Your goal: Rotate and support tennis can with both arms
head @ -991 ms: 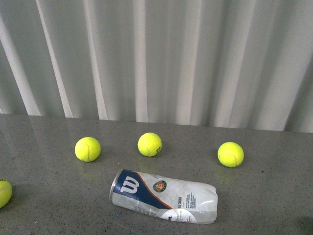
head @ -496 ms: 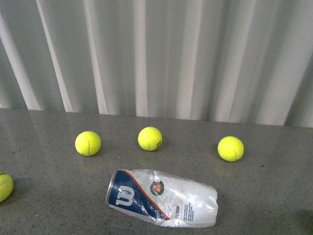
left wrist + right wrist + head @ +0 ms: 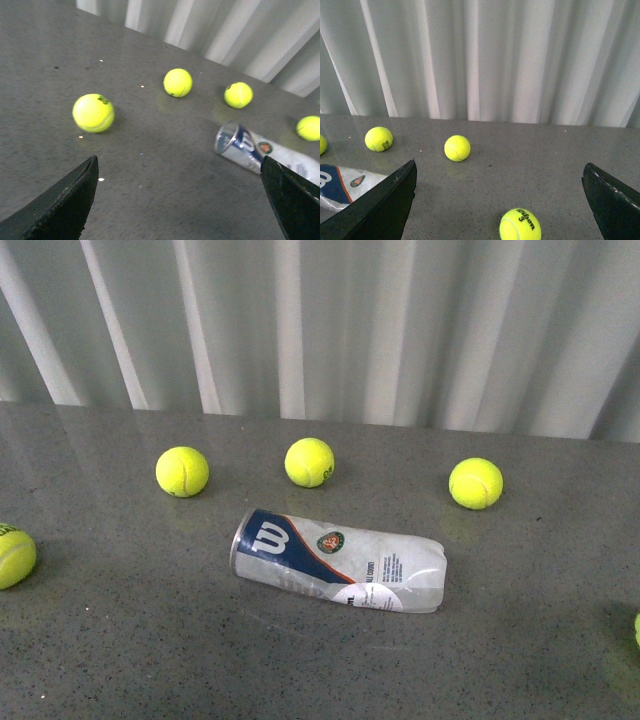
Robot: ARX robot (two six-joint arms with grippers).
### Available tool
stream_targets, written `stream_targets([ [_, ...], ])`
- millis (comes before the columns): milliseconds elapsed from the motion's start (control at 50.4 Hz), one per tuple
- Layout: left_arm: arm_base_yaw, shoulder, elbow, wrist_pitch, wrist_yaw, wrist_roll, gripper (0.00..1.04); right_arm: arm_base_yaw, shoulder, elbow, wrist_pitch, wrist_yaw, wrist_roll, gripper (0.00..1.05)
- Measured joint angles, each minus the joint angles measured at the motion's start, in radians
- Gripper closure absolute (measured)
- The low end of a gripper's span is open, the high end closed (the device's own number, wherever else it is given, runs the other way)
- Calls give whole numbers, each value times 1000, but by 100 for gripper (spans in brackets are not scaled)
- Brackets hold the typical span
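On table [image 3: 120, 640], tennis can [image 3: 338, 561] lying, rim left

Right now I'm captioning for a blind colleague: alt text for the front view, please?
A dented clear tennis can lies on its side on a grey table, metal rim leftward. Three tennis balls line up behind it, a fourth ball at the left edge.

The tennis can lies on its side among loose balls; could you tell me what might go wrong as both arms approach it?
The tennis can lies on its side on the smooth table, so a one-sided push may roll it away.
Its clear end looks crumpled; a firm squeeze might buckle it more.
A ball sits near the open right gripper and could get knocked.
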State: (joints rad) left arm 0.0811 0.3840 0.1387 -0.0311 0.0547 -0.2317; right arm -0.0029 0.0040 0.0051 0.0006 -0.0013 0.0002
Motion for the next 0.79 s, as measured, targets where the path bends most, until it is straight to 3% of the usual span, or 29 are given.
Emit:
stream_targets([
  [139, 72, 475, 133, 320, 253, -58, 7, 0, 0, 0, 0, 0, 0, 7],
  [278, 63, 841, 275, 474, 414, -48, 7, 0, 0, 0, 0, 0, 0, 7],
  [555, 11, 1359, 528, 520, 508, 23, 7, 0, 0, 0, 0, 0, 0, 7],
  [793, -27, 1537, 654, 517, 614, 74, 7, 0, 0, 0, 0, 0, 0, 7],
])
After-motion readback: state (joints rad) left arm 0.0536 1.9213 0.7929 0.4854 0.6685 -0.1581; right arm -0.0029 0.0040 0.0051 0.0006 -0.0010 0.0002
